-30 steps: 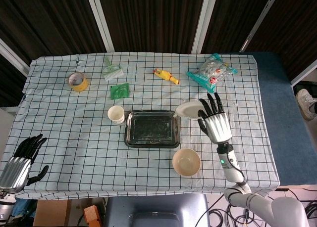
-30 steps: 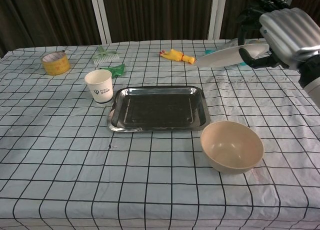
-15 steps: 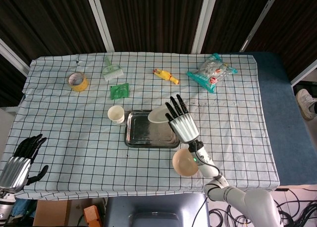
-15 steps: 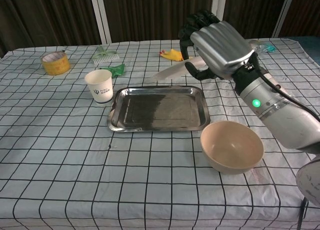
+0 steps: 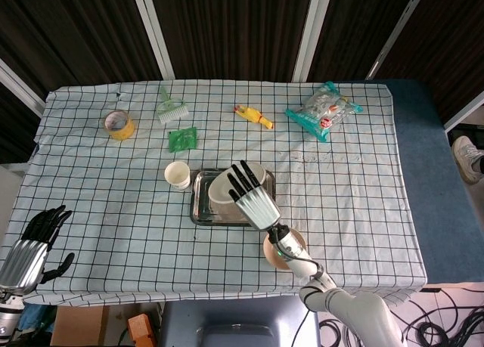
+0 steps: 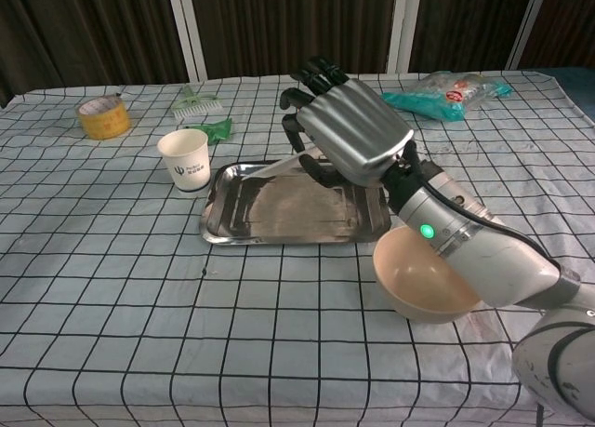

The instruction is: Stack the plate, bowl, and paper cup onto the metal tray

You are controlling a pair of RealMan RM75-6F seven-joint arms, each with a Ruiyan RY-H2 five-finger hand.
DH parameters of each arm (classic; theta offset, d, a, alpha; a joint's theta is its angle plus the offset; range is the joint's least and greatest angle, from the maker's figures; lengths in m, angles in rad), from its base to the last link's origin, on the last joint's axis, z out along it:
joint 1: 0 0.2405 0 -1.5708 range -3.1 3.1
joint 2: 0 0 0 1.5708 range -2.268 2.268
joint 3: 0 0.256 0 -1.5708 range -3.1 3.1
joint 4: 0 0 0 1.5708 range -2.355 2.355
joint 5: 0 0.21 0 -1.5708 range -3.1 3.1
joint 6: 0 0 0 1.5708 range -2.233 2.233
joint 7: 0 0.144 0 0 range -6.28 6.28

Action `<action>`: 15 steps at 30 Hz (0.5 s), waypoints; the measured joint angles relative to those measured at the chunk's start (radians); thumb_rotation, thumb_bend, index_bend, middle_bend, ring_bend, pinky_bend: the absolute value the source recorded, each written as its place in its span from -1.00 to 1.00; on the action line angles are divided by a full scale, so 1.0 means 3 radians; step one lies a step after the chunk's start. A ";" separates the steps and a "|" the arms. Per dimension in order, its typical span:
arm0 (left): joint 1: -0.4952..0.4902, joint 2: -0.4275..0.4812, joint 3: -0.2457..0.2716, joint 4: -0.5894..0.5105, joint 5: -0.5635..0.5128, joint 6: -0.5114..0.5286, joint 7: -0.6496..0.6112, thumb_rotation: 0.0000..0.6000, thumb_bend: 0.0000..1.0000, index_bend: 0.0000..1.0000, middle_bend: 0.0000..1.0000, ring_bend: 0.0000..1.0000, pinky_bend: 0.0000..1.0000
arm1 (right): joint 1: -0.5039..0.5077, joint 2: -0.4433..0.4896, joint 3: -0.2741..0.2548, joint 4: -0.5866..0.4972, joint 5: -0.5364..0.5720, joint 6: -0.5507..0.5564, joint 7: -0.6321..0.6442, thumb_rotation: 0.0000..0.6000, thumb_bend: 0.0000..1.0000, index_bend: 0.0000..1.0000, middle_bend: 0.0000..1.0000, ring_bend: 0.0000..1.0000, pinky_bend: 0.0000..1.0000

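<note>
My right hand point(image 5: 252, 198) grips the white plate point(image 5: 220, 193) and holds it tilted low over the metal tray point(image 5: 196, 209). In the chest view the hand point(image 6: 351, 134) covers most of the plate point(image 6: 276, 169); only its thin left edge shows above the tray point(image 6: 270, 213). The paper cup point(image 5: 178, 175) point(image 6: 184, 159) stands upright just left of the tray. The beige bowl point(image 6: 423, 283) sits right of the tray's near corner, partly under my right forearm point(image 5: 277, 249). My left hand point(image 5: 34, 245) hangs off the table's near left corner, fingers apart, holding nothing.
Along the far side lie a yellow tape roll point(image 5: 119, 124), a green brush point(image 5: 172, 109), a green packet point(image 5: 182, 139), a yellow toy point(image 5: 253, 116) and a snack bag point(image 5: 324, 110). The checked cloth covers the table except a blue strip at the right.
My right hand carried the plate leftward from beyond the tray's right side to above the tray, and lowered it. The left hand, cup and bowl stayed put.
</note>
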 measured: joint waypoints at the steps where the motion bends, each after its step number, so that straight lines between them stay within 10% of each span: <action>1: -0.0001 0.0000 0.0000 0.0000 -0.0001 -0.0001 0.0001 1.00 -0.27 -1.00 -0.98 -1.00 -0.85 | 0.0001 0.0000 -0.0001 0.0000 0.0000 -0.0001 0.0001 1.00 -0.12 0.72 -0.55 -0.88 -1.00; 15: -0.0010 -0.0001 0.0001 -0.0002 -0.0004 -0.0017 -0.0004 1.00 -0.27 -1.00 -0.99 -1.00 -0.85 | -0.0005 -0.0139 -0.0141 0.0025 0.0011 -0.0115 0.0047 1.00 -0.27 -0.16 -0.60 -0.89 -1.00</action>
